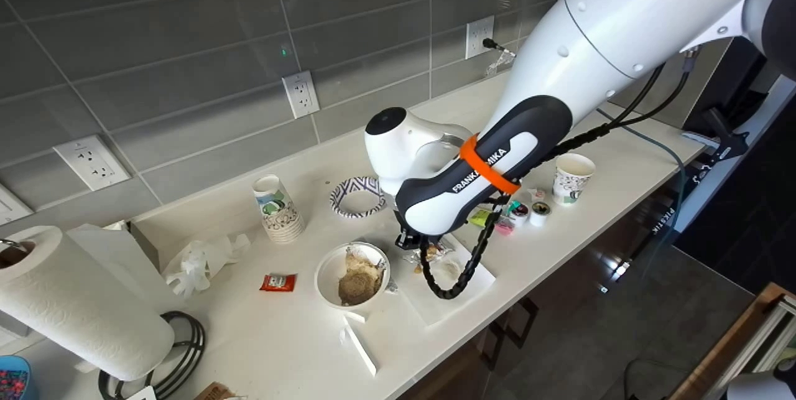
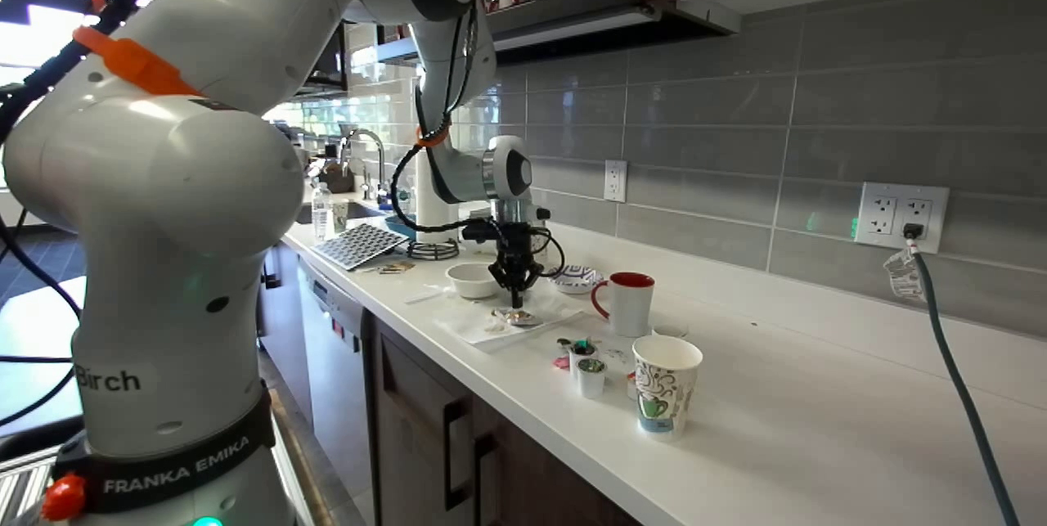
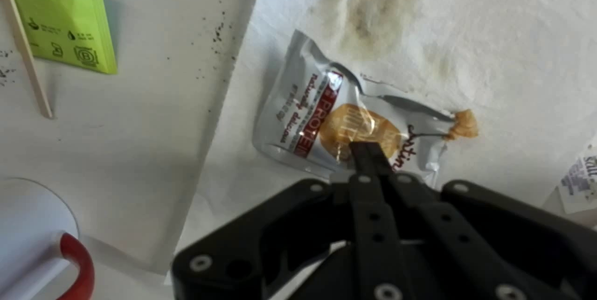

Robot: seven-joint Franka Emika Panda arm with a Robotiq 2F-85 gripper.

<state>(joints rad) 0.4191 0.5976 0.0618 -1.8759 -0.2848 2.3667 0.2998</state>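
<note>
My gripper [image 3: 366,145] has its two black fingertips together, pointing down over a silver-white snack packet [image 3: 298,108]. The packet lies torn open, with a tan piece [image 3: 464,125] sticking out at one end. The fingertips overlap the packet's printed middle; no pinched fold shows between them. In an exterior view the shut gripper [image 2: 517,303] stands upright right at the packet [image 2: 515,317], seemingly touching it. The packet lies on a stained white paper sheet [image 3: 247,164]. In an exterior view the arm hides the fingertips and part of the packet.
Near the sheet stand a white bowl with brown contents [image 1: 322,279], a patterned bowl [image 2: 576,279] and a red-handled mug [image 2: 631,305]. A green packet [image 3: 70,20], wooden stick [image 3: 25,48], small pods [image 2: 590,379] and paper cup [image 2: 667,387] lie around. A tiled wall [image 1: 205,76] runs behind.
</note>
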